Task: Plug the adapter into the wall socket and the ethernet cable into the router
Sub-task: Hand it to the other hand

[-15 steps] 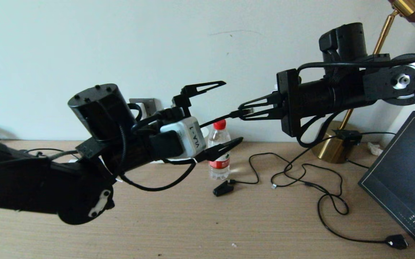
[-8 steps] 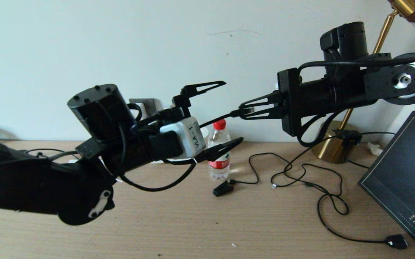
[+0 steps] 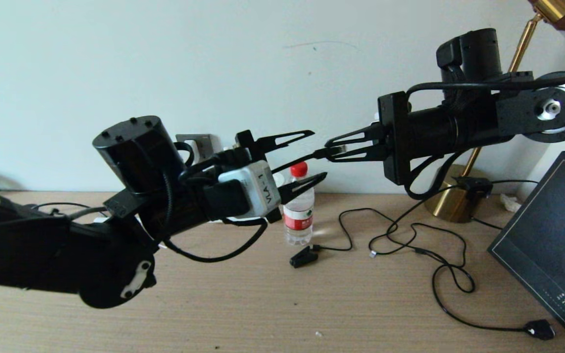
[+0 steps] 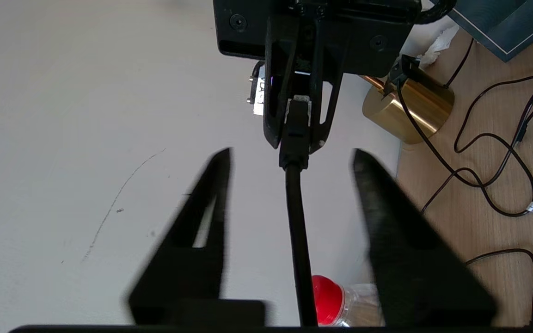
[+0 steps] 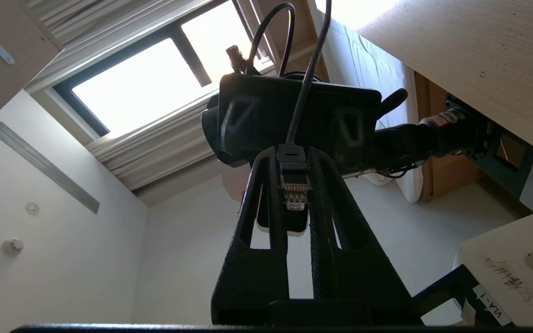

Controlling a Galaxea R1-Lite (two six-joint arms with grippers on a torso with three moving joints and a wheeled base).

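Right gripper (image 3: 333, 149) is pinched on the ethernet cable (image 4: 296, 222), holding it at the black connector body w/ the clear tip (image 5: 295, 196) sitting between the fingers, up in the air in front of the wall. Left gripper (image 3: 307, 157) faces it w/ fingers spread, one each side of the cable just behind the connector, not touching it as far as we can tell.

We judge the cable light and floppy; only the connector is stiff, so we'd grip there, on the flat sides, away from the clear tip, which looks fragile. A hold further down the cord would probably let the plug droop or twist.

Wall socket (image 3: 204, 143) shows behind the left arm; router and adapter we can't make out.
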